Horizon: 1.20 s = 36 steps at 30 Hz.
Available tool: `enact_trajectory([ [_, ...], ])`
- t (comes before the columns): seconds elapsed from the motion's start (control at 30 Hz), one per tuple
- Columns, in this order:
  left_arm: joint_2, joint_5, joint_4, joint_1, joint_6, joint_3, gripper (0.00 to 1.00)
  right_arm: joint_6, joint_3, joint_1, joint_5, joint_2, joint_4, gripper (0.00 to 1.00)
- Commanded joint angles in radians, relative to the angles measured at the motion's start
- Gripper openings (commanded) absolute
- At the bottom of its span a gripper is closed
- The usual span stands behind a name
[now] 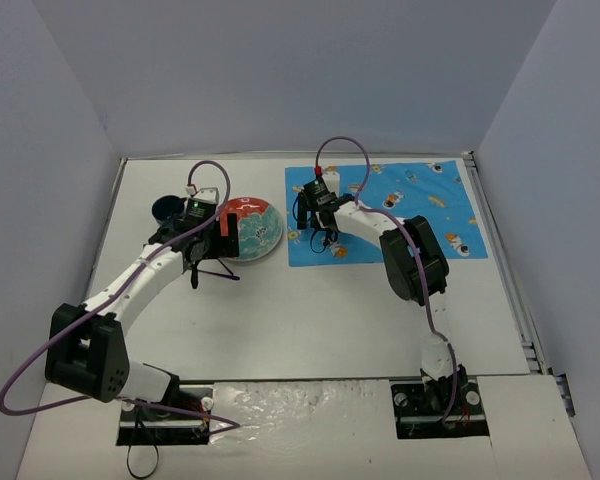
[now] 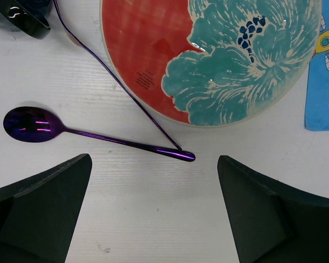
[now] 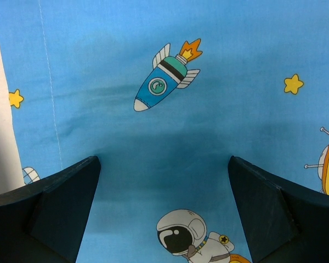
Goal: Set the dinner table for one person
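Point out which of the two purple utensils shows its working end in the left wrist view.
The spoon, with its oval bowl visible at left. The other purple utensil runs diagonally beside the plate, and its head is out of frame.
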Motion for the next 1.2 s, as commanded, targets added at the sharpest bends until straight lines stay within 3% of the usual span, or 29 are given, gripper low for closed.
enact_trajectory([
  [0.0, -0.03, -0.008, 0.021, 0.012, -0.017, 0.058, 0.97, -0.004, 0.024, -0.019, 0.021, 0.045, -0.037, 0.99],
  [0.67, -0.035, -0.003, 0.016, 0.026, -0.02, 0.059, 0.97, -0.057, 0.187, -0.033, -0.017, 0.125, -0.058, 0.99],
  [1.0, -0.069, 0.027, -0.025, 0.026, -0.047, 0.105, 0.97, -0.119, 0.236, -0.025, -0.154, -0.075, -0.058, 0.99],
  [1.17, -0.1, -0.021, -0.13, 0.028, -0.022, 0.188, 0.97, -0.078, 0.139, 0.008, -0.18, -0.216, 0.022, 1.0],
])
